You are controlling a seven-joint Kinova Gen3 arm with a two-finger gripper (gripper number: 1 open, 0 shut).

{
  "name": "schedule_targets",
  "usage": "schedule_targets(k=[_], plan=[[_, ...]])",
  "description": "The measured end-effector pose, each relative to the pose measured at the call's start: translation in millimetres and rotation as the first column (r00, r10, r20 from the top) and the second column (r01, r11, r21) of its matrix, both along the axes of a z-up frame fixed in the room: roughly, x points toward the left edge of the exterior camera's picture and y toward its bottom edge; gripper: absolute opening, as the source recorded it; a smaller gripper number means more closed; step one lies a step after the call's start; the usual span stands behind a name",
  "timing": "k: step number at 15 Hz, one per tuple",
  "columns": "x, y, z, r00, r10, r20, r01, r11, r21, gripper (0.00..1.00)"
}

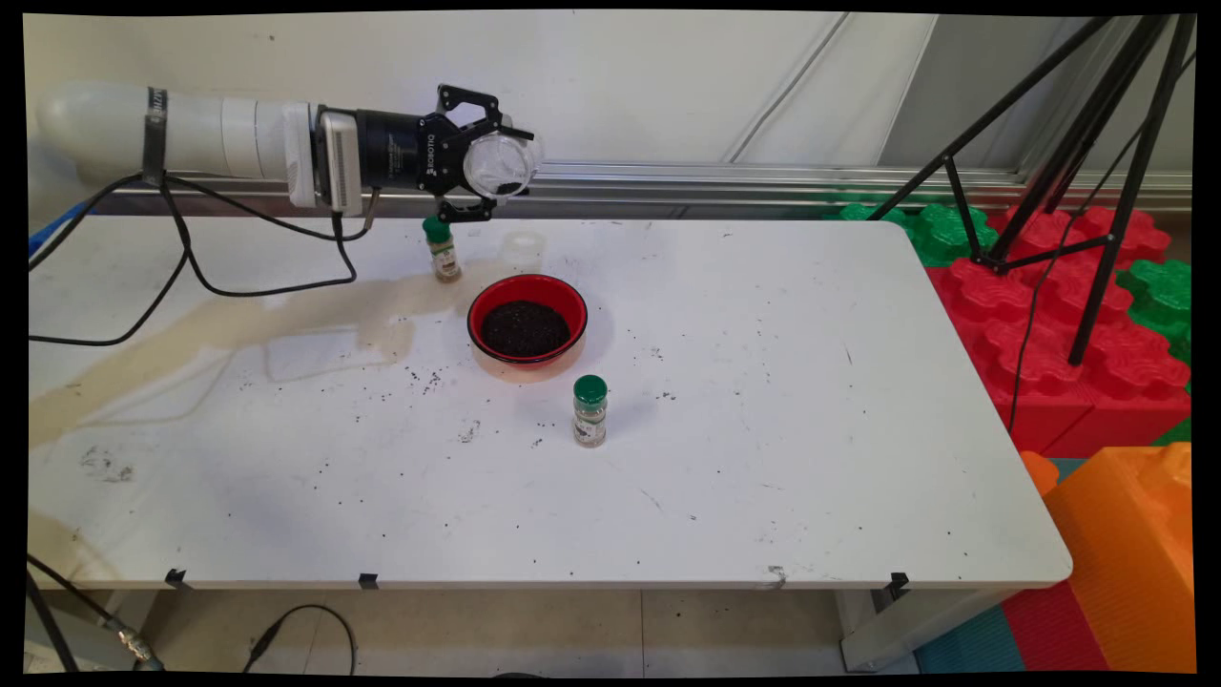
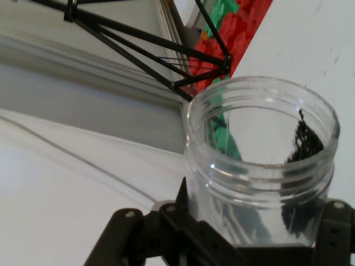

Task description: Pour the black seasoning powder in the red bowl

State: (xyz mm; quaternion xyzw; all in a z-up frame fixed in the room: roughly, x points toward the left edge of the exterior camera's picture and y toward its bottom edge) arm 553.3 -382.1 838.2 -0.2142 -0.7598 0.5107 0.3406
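Holding a clear plastic jar (image 1: 503, 164) on its side, high above the white surface (image 1: 763, 401), my gripper (image 1: 474, 153) is clamped across the jar's body. A few dark grains cling inside near the threaded mouth. Below and slightly nearer the camera sits a red bowl (image 1: 527, 324) of dark grains, with a green-capped spice bottle (image 1: 442, 249) just behind it, another green-capped bottle (image 1: 589, 410) in front, and a clear lid (image 1: 523, 248) beside the first. I judge a steady, firm grip matters most: a tilted open jar sheds its remnants easily.
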Motion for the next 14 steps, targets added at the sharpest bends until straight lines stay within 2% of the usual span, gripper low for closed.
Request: schedule_targets(k=[3, 7, 10, 12, 14], plan=[[-0.5, -0.4, 0.8, 0.998, 0.02, -0.059, -0.016, 0.997, 0.074, 0.0], [-1.3, -1.1, 2.8, 0.988, 0.055, -0.147, -0.027, 0.982, 0.185, 0.0], [-1.4, -1.8, 4.5, 0.974, 0.089, -0.211, -0.03, 0.963, 0.268, 0.0], [-1.1, -2.5, 5.9, 0.956, 0.123, -0.265, -0.027, 0.94, 0.34, 0.0], [-0.6, -2.5, 6.8, 0.943, 0.148, -0.299, -0.022, 0.922, 0.388, 0.0]])
